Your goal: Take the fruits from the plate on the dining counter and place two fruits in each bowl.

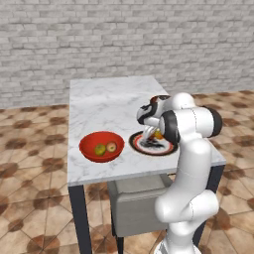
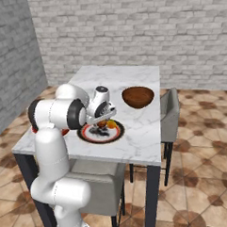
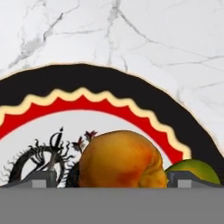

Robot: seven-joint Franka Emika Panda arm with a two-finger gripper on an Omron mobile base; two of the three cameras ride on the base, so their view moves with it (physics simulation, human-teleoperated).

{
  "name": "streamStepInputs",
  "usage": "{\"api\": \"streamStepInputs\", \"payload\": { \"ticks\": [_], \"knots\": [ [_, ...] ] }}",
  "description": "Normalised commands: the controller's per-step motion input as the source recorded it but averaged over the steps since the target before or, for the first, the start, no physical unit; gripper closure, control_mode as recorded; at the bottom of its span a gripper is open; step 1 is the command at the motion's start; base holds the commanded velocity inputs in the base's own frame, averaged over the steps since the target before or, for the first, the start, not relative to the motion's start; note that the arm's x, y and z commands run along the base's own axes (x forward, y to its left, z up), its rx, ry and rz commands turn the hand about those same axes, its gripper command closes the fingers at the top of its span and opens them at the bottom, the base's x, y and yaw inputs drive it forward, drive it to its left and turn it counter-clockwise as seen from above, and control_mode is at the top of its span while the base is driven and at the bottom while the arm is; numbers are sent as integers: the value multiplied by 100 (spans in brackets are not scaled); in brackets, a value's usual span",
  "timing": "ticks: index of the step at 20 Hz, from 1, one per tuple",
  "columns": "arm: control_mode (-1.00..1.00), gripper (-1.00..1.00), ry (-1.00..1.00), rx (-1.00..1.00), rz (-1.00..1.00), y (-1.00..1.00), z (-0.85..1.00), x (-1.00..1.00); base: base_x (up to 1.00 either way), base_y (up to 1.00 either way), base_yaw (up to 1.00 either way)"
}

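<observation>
Two fruits, one yellow-green and one reddish-tan, already sit in the glossy red bowl (image 1: 101,147) on the marble counter (image 1: 106,104), so that half looks done, while the dark wooden bowl (image 2: 138,96) appears to hold nothing yet. The end effector (image 3: 112,181) is low over the flat patterned plate (image 3: 109,83), its fingers open on either side of the round orange fruit (image 3: 120,159). Whether they touch it I cannot tell, and a green fruit (image 3: 193,169) lies just beside.

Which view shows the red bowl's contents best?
The left base view: the red bowl sits open to the camera, holding two fruits. In the right base view the arm hides nearly all of it.
</observation>
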Motion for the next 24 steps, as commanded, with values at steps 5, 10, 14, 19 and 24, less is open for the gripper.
{"api": "streamStepInputs", "payload": {
  "ticks": [5,10,14,19,24],
  "knots": [
    [-100,-100,0,0,0,1,-8,9,0,0,0],
    [-100,100,0,0,0,0,-14,0,0,0,0],
    [-100,100,0,0,0,-1,3,-5,0,0,0],
    [-100,100,3,0,-1,0,60,-28,0,0,0],
    [-100,100,4,0,-11,0,100,-71,0,0,0]
  ]
}}
